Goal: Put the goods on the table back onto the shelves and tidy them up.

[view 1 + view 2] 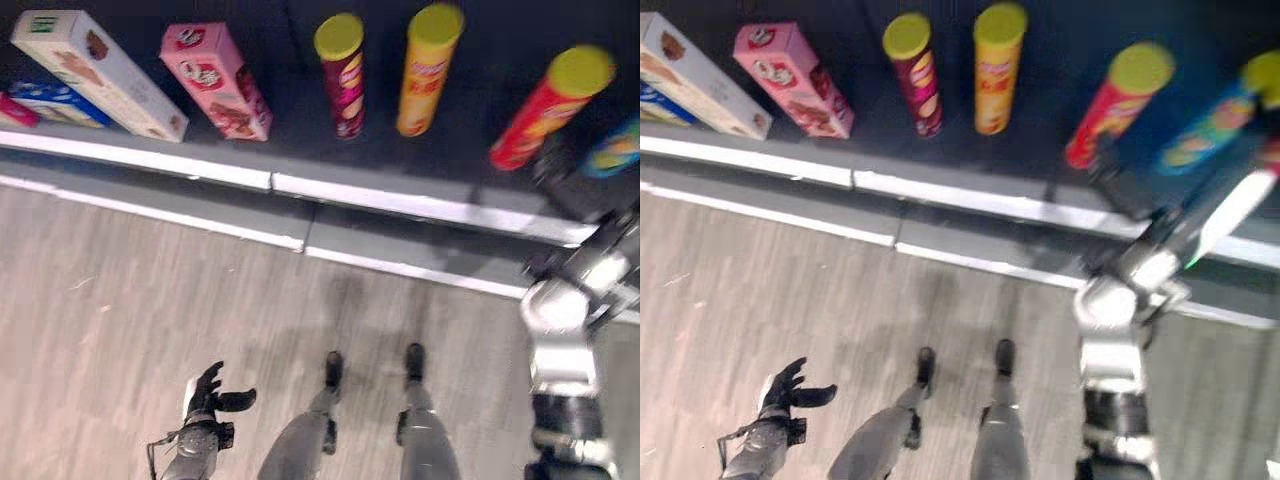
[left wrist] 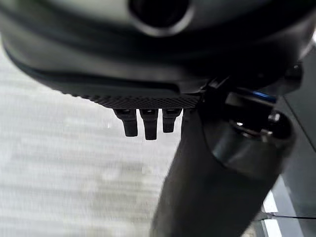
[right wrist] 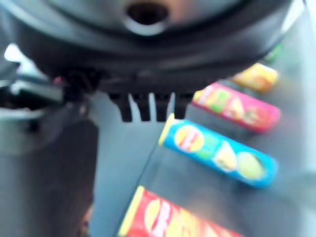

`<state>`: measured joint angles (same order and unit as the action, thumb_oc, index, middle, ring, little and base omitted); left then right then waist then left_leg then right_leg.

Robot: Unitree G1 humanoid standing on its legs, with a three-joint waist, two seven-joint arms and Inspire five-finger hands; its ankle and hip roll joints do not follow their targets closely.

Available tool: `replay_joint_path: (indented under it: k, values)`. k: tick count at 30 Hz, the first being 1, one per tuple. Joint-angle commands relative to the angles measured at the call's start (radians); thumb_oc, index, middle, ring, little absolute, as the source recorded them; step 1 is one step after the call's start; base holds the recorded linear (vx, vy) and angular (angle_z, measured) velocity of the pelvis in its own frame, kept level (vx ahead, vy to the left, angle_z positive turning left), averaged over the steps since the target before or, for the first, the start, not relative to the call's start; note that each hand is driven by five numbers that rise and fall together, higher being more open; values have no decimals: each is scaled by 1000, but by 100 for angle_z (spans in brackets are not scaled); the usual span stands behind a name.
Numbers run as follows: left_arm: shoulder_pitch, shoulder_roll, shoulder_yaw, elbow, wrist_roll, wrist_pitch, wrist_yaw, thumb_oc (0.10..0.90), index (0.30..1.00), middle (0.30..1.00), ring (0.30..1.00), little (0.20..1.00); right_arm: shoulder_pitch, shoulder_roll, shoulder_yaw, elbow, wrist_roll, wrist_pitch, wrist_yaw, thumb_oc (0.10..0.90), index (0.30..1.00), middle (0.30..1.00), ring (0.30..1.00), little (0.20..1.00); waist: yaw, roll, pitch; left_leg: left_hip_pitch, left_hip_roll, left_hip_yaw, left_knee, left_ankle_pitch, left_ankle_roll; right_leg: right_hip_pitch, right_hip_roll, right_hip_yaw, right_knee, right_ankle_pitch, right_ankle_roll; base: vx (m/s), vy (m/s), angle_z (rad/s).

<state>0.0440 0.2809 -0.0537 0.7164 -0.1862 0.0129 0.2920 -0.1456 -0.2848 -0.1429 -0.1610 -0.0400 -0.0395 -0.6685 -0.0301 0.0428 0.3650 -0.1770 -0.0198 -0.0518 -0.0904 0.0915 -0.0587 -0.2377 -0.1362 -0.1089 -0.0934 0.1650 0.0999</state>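
Several crisp tubes stand on the dark shelf: a maroon one, a yellow one, a red one and a blue one. My right hand reaches over the shelf's front edge between the red and blue tubes. Its fingers are straight and hold nothing, and the blue tube lies just past them with a pink tube beyond. Low on the left my left hand hangs over the floor, open and empty, with its fingers relaxed.
A pink box, a long white box and a blue box stand at the shelf's left end. A white strip runs along the shelf's front edge. Grey wood-look floor lies below.
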Motion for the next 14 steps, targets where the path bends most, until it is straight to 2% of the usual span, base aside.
replay_joint_path:
  k: [1,2,3,5,6,9,12,13,14]
  values:
    - [82,58,26,22,0,-25,-31,800,900,900,900,900,3,-167,-30,30,282,-165,282,800,900,900,900,900,-6,18,-135,49,115,74,3,-92,-74,38,-66,1,9,-67,101,119,3,-28]
    - [76,63,74,50,-2,-36,-92,800,900,900,900,900,164,-201,-32,128,393,-125,476,800,900,900,900,900,-28,-19,-170,83,127,94,3,-98,-81,64,-58,-2,9,-69,103,82,6,-31]
    - [77,64,74,50,-2,-36,-92,800,900,900,900,900,165,-202,-32,129,394,-126,478,800,900,900,900,900,-27,-19,-170,85,127,94,3,-98,-81,65,-58,-1,9,-70,103,99,7,-30]
    - [75,63,89,58,0,-41,-131,800,900,900,900,900,248,-211,-18,192,416,-93,572,800,900,900,900,900,-35,-37,-186,108,134,101,3,-104,-83,84,-54,-2,11,-72,103,59,-3,-34]
    - [63,61,87,83,8,-49,-142,800,900,900,900,900,291,-198,-4,278,416,-69,604,800,900,900,900,900,-46,-53,-201,132,141,110,3,-109,-84,97,-51,0,16,-74,104,65,3,-19]
    - [52,61,79,113,26,-54,-158,800,900,900,900,900,323,-168,45,428,408,-39,648,800,900,900,900,900,-47,-74,-222,161,148,124,3,-118,-84,116,-47,5,20,-79,105,52,3,-12]
    - [37,62,60,138,42,-56,-164,800,900,900,900,900,315,-125,95,614,373,-15,649,800,900,900,900,900,-43,-90,-236,183,153,135,3,-126,-82,127,-45,7,27,-82,107,31,3,-11]
    - [25,60,42,157,45,-60,-167,800,900,900,900,900,293,-85,125,785,330,1,630,800,900,900,900,900,-35,-100,-246,199,154,136,3,-132,-80,143,-47,6,28,-85,109,28,9,-14]
    - [24,60,43,157,45,-60,-167,800,900,900,900,900,291,-84,126,787,330,0,630,800,900,900,900,900,-35,-100,-244,200,154,136,3,-132,-80,144,-47,6,28,-85,109,26,13,-18]
